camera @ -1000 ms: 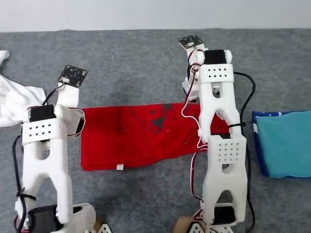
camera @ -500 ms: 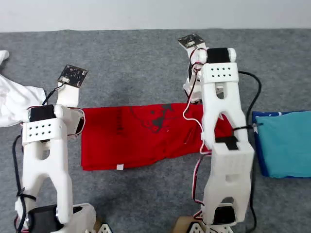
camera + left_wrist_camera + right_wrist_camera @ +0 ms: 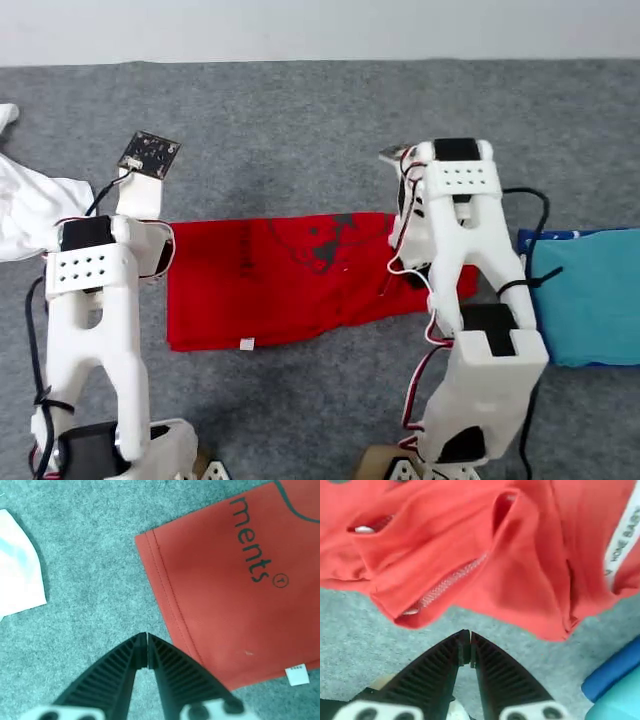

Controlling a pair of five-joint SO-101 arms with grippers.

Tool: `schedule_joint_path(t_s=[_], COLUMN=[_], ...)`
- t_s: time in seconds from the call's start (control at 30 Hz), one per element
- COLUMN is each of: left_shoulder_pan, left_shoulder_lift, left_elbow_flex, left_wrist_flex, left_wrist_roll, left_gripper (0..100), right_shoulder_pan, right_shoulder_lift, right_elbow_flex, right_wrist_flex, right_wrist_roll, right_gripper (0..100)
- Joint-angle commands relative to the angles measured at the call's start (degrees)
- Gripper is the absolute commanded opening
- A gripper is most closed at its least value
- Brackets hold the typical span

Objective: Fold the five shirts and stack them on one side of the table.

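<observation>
A red shirt (image 3: 290,280) lies folded flat across the middle of the grey table. In the left wrist view my left gripper (image 3: 147,642) is shut with nothing in it, over bare table just off the red shirt's (image 3: 230,590) hemmed left edge. My right gripper (image 3: 470,640) is also shut and holds nothing. It hangs over the table beside the bunched collar end of the red shirt (image 3: 485,555). From above, the right arm (image 3: 460,230) covers that end of the shirt, and the left arm (image 3: 90,290) stands at the shirt's left side.
A folded teal shirt lies on a folded blue one at the right edge, the blue one's corner (image 3: 615,685) close to my right gripper. A crumpled white shirt (image 3: 30,210) sits at the left edge, with a piece of white cloth (image 3: 17,570) near my left gripper.
The right arm has drawn back from the far side and come over the red shirt's right end. The left arm and the shirts have stayed put.
</observation>
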Motion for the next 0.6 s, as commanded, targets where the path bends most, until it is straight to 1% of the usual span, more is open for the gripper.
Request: schedule_joint_path(t_s=[0.0, 0.13, 0.3, 0.47, 0.57], left_shoulder_pan=[0.5, 0.5, 0.5, 0.5, 0.5], left_shoulder_lift=[-1.7, -1.7, -1.7, -1.7, -1.7], left_elbow_flex=[-0.4, -0.3, -0.1, -0.1, -0.1], left_wrist_flex=[-1.1, -1.0, -0.7, -1.0, -1.1], left_wrist_roll=[0.2, 0.2, 0.2, 0.2, 0.3], left_gripper=[1, 1, 1, 1, 1], right_shoulder_pan=[-2.8, -6.5, -11.0, -13.0, -13.4], right_shoulder_lift=[1.6, 4.7, 4.9, 4.8, 4.7], right_elbow_flex=[-0.3, -0.6, -0.6, -0.6, -0.6], right_wrist_flex=[1.5, -0.7, -8.8, -16.9, -20.1], right_wrist_roll=[0.2, 0.1, 0.1, 0.4, 0.3], right_gripper=[0.9, 0.9, 0.9, 0.9, 0.9])
